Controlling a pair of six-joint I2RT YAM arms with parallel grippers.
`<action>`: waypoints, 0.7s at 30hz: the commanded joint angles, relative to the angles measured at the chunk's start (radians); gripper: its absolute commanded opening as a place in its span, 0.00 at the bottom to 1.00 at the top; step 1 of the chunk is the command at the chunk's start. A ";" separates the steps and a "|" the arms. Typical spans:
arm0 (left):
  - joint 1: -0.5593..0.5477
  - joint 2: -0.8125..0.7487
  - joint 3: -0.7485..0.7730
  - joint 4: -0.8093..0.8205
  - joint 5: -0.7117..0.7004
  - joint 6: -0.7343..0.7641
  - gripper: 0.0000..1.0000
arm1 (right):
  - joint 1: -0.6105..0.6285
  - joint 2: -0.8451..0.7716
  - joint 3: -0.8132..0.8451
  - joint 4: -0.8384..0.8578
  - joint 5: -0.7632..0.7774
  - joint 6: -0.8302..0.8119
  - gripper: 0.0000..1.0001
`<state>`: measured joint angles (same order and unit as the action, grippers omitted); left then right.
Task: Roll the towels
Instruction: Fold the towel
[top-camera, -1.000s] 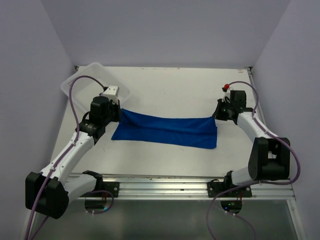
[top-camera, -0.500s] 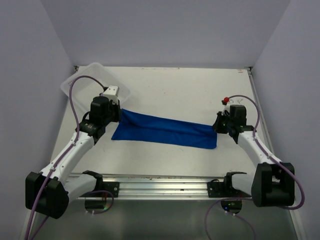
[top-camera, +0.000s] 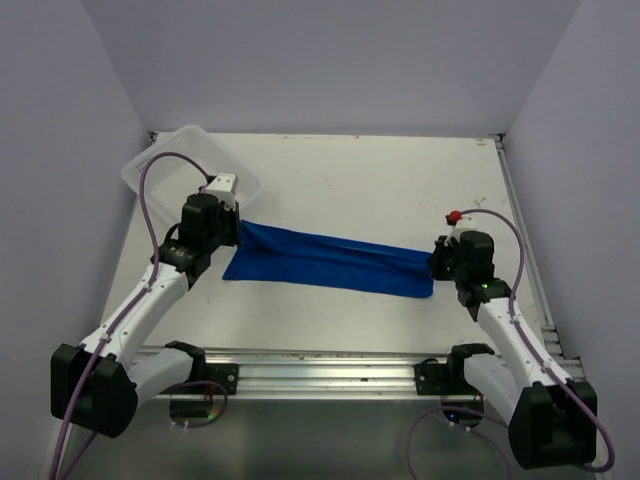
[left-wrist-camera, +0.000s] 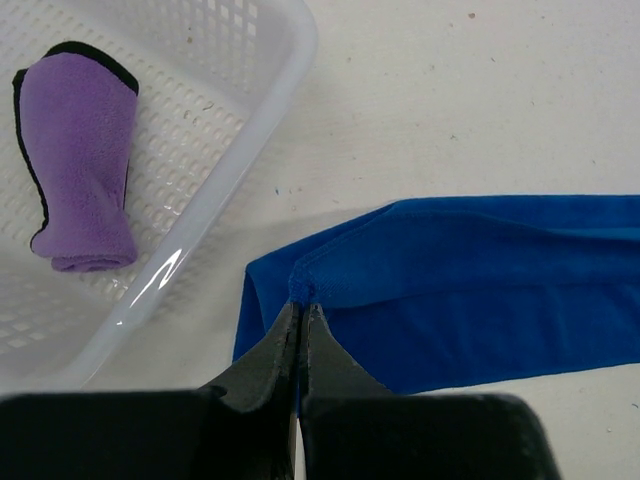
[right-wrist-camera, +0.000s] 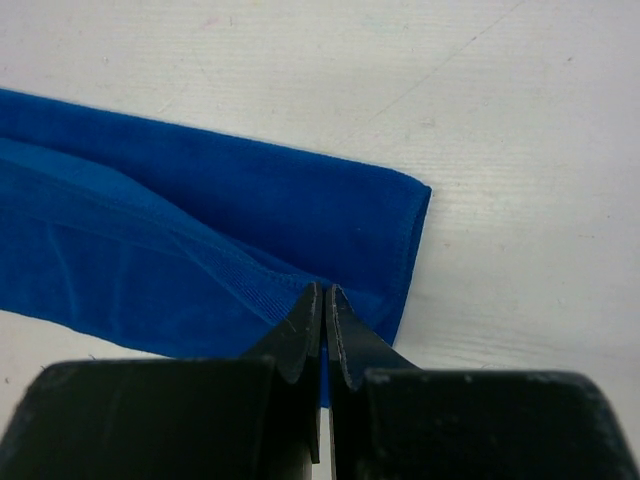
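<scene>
We've got the blue towel (top-camera: 330, 262) folded into a long strip, lying left-to-right on the white table (top-camera: 360, 180), with its left end just beside the basket (left-wrist-camera: 250, 130). The left gripper (left-wrist-camera: 300, 300) and right gripper (right-wrist-camera: 325, 300) each pinch an end – clamped tight on cloth. The purple towel (left-wrist-camera: 78, 165) sits rolled inside the basket, and there are pale walls all around.

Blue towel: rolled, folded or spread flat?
Folded, not rolled: the blue towel lies as a long doubled strip, left gripper and right gripper shut on opposite ends.
</scene>
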<state>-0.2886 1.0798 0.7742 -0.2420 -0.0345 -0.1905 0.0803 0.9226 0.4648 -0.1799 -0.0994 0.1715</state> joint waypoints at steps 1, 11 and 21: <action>-0.003 -0.009 0.030 0.001 -0.015 0.014 0.00 | 0.004 -0.056 -0.020 0.056 -0.002 0.007 0.01; -0.003 -0.014 0.028 -0.002 -0.021 0.017 0.00 | 0.062 -0.280 -0.133 0.120 -0.051 0.006 0.00; -0.003 -0.020 0.028 -0.005 -0.022 0.017 0.00 | 0.121 -0.544 -0.181 0.023 0.128 0.011 0.16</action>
<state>-0.2886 1.0798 0.7742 -0.2535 -0.0471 -0.1902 0.1825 0.4160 0.3046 -0.1375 -0.0566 0.1799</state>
